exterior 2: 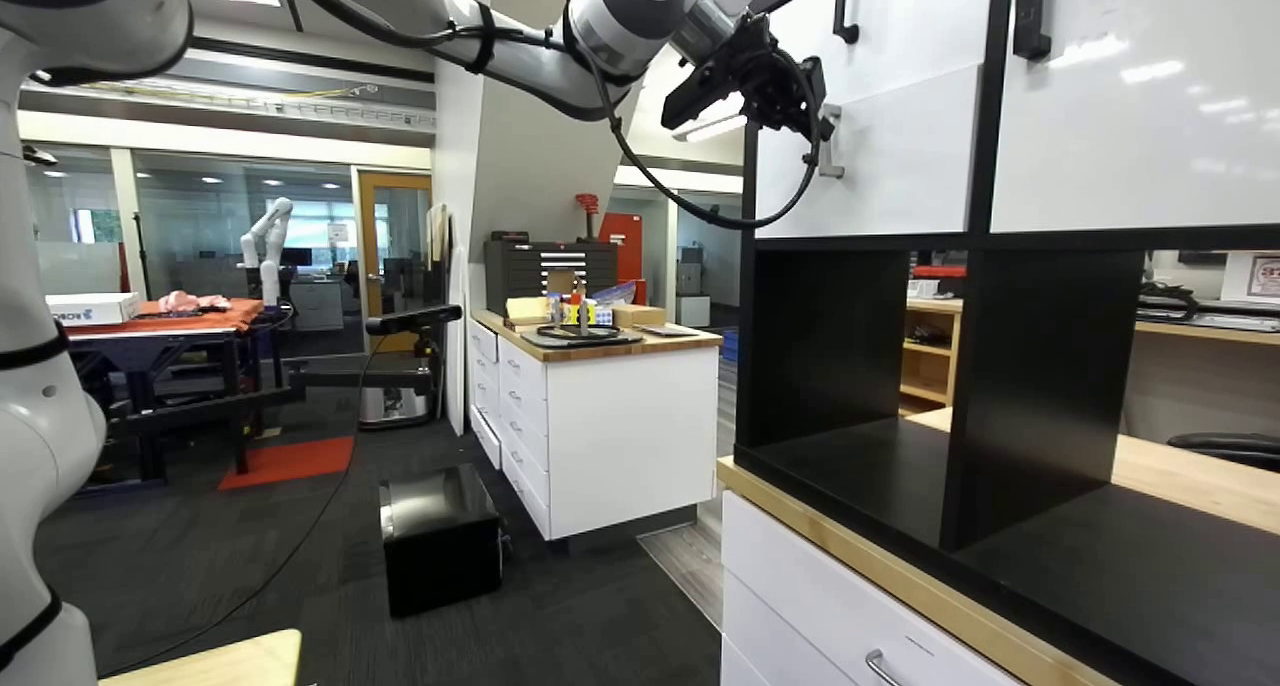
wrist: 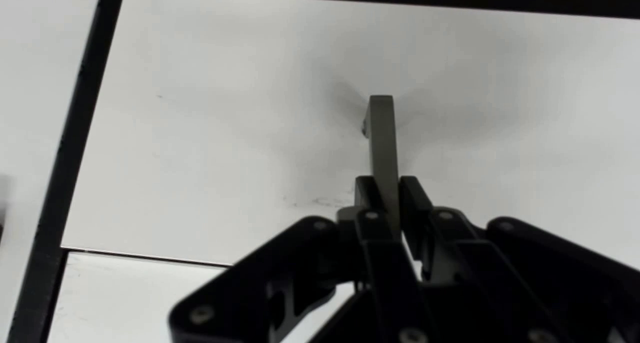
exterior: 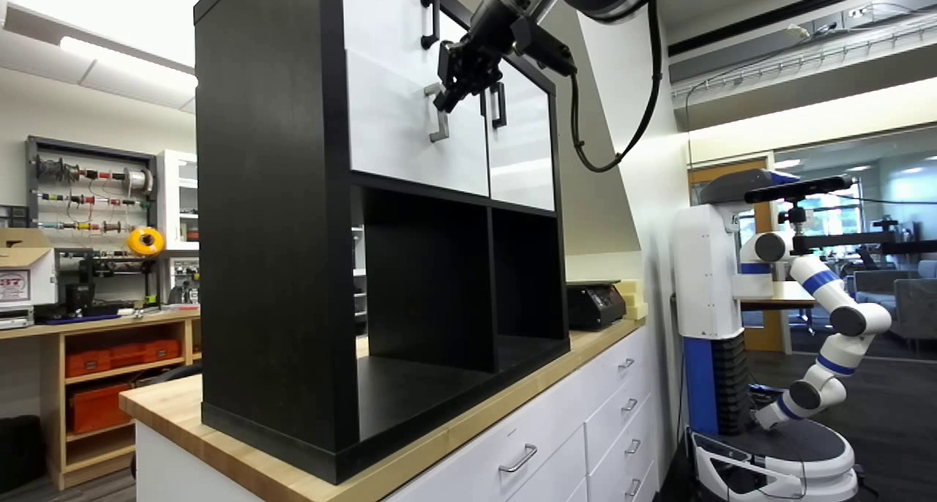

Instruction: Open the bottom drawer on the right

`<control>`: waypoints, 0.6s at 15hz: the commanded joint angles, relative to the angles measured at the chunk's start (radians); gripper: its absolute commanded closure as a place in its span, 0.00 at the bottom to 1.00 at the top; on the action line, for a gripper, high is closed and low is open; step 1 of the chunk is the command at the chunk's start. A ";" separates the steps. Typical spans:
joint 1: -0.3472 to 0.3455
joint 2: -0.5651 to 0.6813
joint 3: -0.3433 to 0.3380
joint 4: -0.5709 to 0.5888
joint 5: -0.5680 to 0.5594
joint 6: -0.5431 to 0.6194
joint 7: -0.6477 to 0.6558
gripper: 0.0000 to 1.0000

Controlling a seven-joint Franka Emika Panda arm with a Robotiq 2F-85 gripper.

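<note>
A white drawer front with a grey bar handle sits under another white front in the tall black cabinet [exterior: 263, 231]. The drawer front shows in both exterior views [exterior: 388, 121] [exterior 2: 890, 166] and fills most of the wrist view [wrist: 225, 133]. Its handle [wrist: 383, 138] stands upright in an exterior view [exterior: 441, 126]. My gripper [wrist: 389, 198] has its two fingers on either side of the handle, closed against it. The fingers hide the handle's near part. The front looks about level with the cabinet; I cannot tell if it stands out slightly.
Black handles sit on the front above [exterior: 435, 19] and the neighbouring front [exterior: 498, 105]. Open compartments lie below the drawer. The cabinet stands on a wooden worktop [exterior: 468, 425] over white base drawers. A cable [exterior: 655, 48] hangs in a loop from the arm.
</note>
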 commanded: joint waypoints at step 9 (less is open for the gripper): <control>-0.012 -0.228 -0.003 -0.264 0.016 -0.001 0.002 0.93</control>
